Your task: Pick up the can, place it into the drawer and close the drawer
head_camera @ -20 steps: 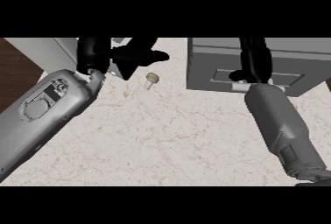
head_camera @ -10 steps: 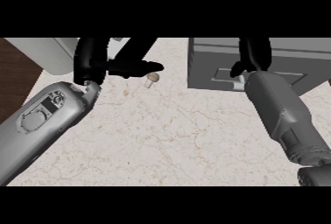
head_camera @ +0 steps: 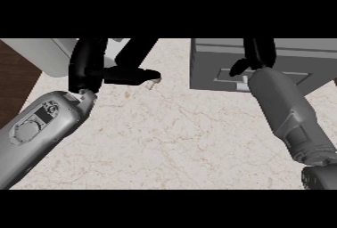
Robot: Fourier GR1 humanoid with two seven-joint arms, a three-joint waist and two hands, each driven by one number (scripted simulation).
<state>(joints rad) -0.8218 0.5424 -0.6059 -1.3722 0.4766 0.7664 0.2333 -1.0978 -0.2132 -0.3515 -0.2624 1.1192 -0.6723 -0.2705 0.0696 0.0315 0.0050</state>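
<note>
The left hand, fingers straight and thumb stretched sideways, hangs open over the small can, which peeks out at the thumb's tip on the marble tabletop, while the open right hand lies over the grey drawer alongside.

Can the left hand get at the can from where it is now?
Probably yes. The left hand is right beside the can, with its thumb partly covering it, and nothing on the counter lies between them.
</note>
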